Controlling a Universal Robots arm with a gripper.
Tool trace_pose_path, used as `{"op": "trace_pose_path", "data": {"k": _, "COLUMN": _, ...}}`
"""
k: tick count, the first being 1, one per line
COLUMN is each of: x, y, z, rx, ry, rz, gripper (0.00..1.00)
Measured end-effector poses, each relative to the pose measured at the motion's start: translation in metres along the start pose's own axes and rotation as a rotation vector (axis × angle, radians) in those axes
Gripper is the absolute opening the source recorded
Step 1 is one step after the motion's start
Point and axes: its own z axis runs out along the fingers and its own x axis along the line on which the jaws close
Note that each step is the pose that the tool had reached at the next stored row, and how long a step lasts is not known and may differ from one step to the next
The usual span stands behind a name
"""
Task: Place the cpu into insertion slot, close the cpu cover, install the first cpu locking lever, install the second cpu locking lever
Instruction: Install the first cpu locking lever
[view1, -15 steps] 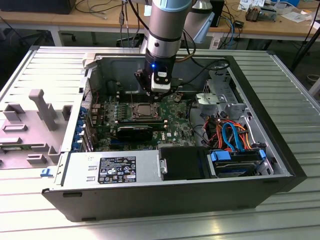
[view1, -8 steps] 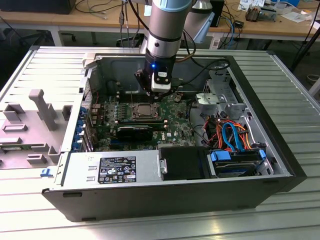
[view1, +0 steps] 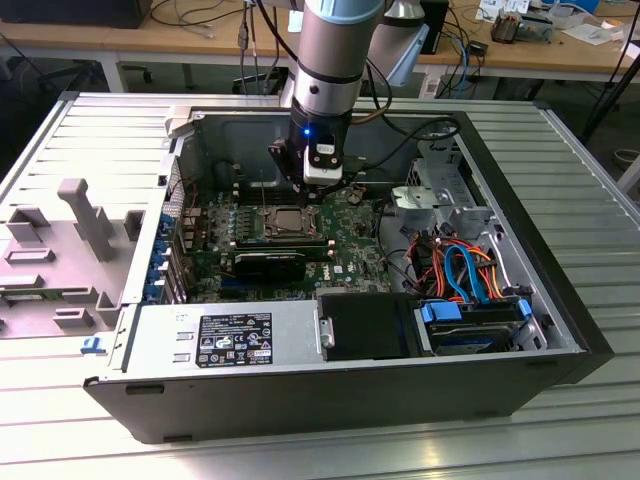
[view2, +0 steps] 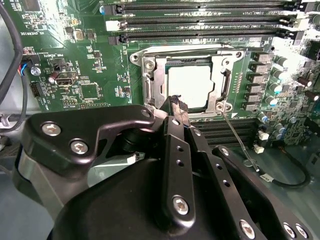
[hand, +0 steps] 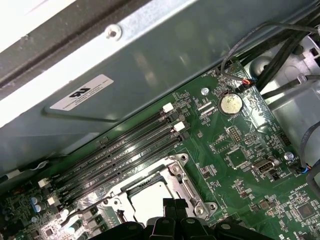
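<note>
Second wrist view: the cpu (view2: 192, 85) sits flat in the insertion slot (view2: 182, 50). Its silvery top shows through the window of the cpu cover (view2: 151, 80), which lies down over it. Placing and closing look done, so I judge the step in hand to be the locking levers. One thin lever rod (view2: 239, 137) starts at the slot's near right corner and runs out away from the slot, unhooked as far as I can see. My gripper has its fingers drawn together tip to tip with nothing between them. The tips hang at the slot's near edge, toward its left corner, away from where that rod begins; whether they touch the cover I cannot tell. First wrist view agrees: tips over the slot's edge, cpu just beyond them. Exterior view: gripper just above the slot, inside the open computer case (view1: 560, 300) on the desk (view1: 590, 200). Judgement: a lever move calls for bearing on a thin, springy rod with closed tips, pressing it down and sideways under its catch by the slot. The risk is slipping off onto the board components around the slot.
</note>
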Motion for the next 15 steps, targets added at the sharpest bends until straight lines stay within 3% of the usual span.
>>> {"op": "trace_pose_path", "data": {"k": 15, "x": -0.0004, "y": -0.0007, "z": 0.0000, "rx": -0.0023, "ry": 0.0018, "rz": -0.010, "gripper": 0.11}}
